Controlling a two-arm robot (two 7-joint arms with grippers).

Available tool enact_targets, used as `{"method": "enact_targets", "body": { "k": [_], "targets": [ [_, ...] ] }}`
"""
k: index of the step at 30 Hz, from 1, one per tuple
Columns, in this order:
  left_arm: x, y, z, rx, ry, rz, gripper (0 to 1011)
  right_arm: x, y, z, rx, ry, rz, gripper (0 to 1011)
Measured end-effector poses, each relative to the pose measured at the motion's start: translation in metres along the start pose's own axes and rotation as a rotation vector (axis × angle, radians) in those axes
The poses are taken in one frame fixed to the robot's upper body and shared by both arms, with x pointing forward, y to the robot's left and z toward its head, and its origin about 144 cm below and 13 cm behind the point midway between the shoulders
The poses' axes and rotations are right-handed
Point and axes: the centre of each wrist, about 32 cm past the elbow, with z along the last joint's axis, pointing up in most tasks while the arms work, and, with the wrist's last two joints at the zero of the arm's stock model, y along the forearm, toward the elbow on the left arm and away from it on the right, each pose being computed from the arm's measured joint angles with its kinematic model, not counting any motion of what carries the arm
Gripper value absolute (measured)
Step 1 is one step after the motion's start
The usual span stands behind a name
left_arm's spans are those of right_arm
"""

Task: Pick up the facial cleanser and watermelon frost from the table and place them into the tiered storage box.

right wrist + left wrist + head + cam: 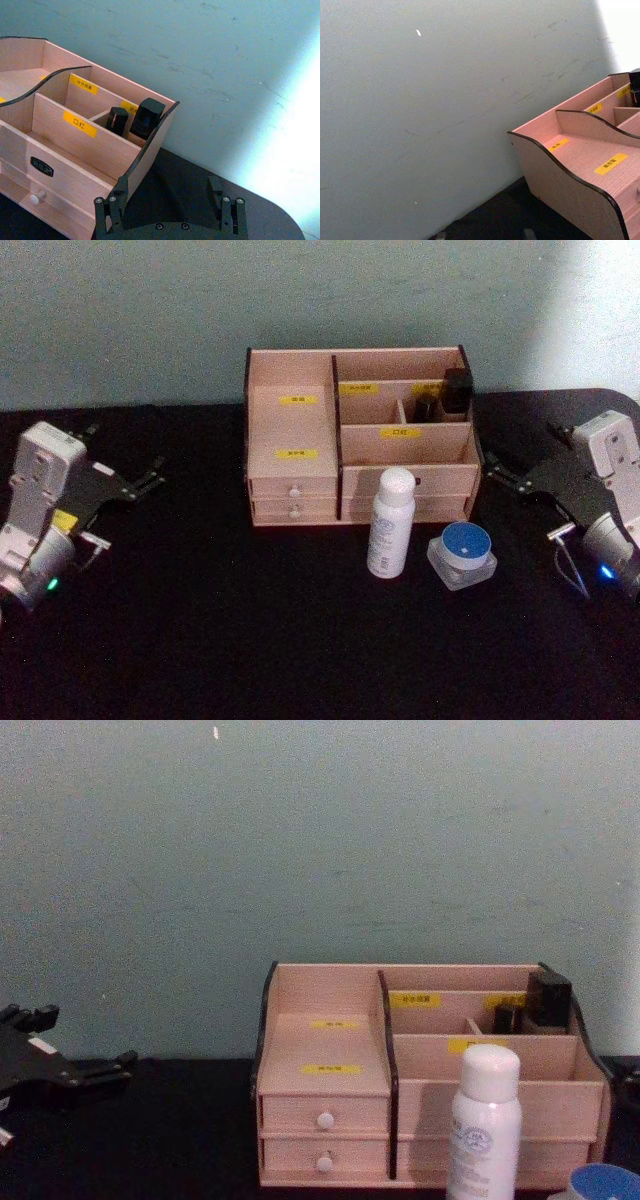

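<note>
Black table (pixel 250 640): facial cleanser (pixel 390 525) and watermelon frost (pixel 463 555) are stood together before the tiered storage box (pixel 290 430). Left gripper (pixel 155 472) and right gripper (pixel 495 473) are held released, flanking. The cleanser could be toppled if clipped during the neighbouring pick.

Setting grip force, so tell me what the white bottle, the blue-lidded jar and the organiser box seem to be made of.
The facial cleanser: smooth white body with a slight sheen, probably plastic, possibly coated metal. The watermelon frost: see-through walls, so glass or clear acrylic, under a matte blue lid. The tiered storage box: thin wooden board, with pale matte faces and dark cut edges.
</note>
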Motion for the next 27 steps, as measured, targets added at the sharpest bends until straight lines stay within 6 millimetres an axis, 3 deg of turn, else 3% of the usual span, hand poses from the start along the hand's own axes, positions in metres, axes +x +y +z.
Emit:
{"method": "enact_targets", "body": {
  "k": [27],
  "targets": [
    [0.0000, 0.0000, 0.0000, 0.000, 0.000, 0.000, 1001, 0.0043, -0.0020, 0.0007, 0.018, 0.010, 0.006, 1003]
  ]
}}
